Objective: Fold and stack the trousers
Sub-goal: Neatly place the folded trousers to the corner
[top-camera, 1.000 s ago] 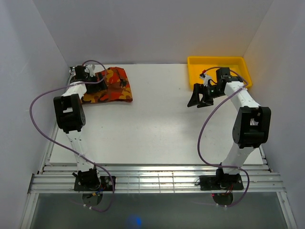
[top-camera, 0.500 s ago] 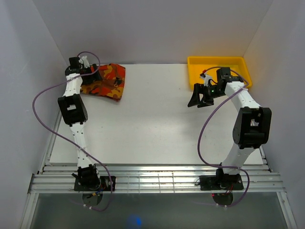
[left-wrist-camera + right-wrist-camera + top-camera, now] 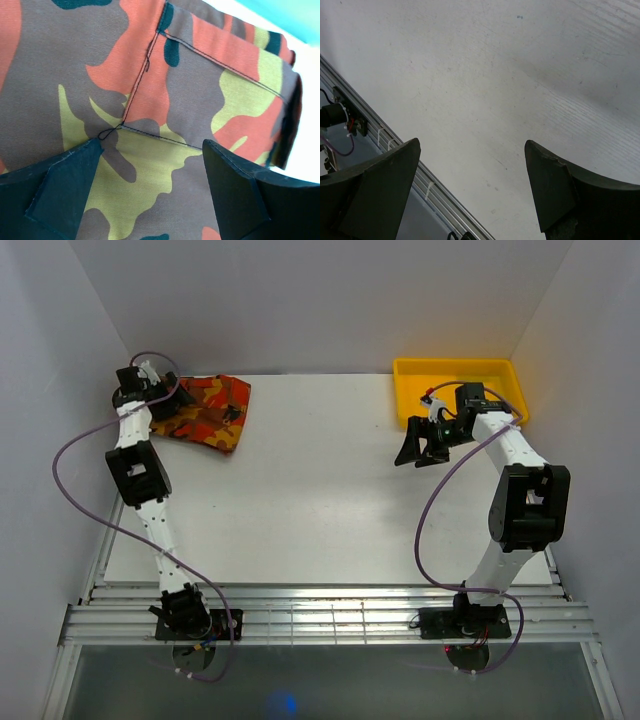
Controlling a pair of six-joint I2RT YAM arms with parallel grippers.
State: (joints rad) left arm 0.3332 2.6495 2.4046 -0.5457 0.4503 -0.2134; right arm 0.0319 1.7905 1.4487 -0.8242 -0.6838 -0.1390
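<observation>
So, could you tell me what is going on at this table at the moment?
The left arm's pincer sits right over the folded camouflage trousers, which lie in the far left corner of the table. Its fingers are spread across the cloth, not clamped on it. The right arm's pincer hangs open and empty above bare table, just in front of the yellow tray. No second garment is in view.

White table (image 3: 330, 500) with faint wood grain; plain pale back wall (image 3: 320, 300), left wall (image 3: 45, 390) and right wall (image 3: 600, 380) box it in; ribbed metal rails (image 3: 330, 615) line its near edge; beyond them, a dark glossy floor (image 3: 380, 685) with a small blue glint (image 3: 283, 703); light soft and even.
</observation>
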